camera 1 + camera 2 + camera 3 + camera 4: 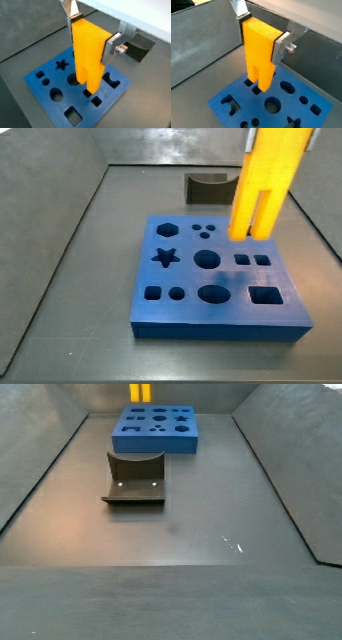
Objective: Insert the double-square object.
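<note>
Gripper: I see my gripper [92,31] above the blue board [50,82] in both wrist views, its silver fingers [111,47] pressed flat against the two sides of the double-square object [89,52], so it is clamped on that piece.
Double-square object: it hangs upright in my grip, prongs down, bright yellow-orange; in a side view [265,183] its upper end runs out of the picture, so I cannot see the fingers there.
Prong tips: they look close above the board near the pair of small square holes [253,259]; I cannot tell whether they touch the board or have entered anything.
Blue board: it lies flat on the grey floor with its shaped holes up, among them a star [166,257], round holes and one larger square [266,295].
Fixture: a dark L-shaped bracket [135,479] stands on the floor, apart from the board; in a side view [207,186] I see it behind the board.
Far view: the board [155,429] sits at the back of the bin with a yellow strip [140,394] of the object above it.
</note>
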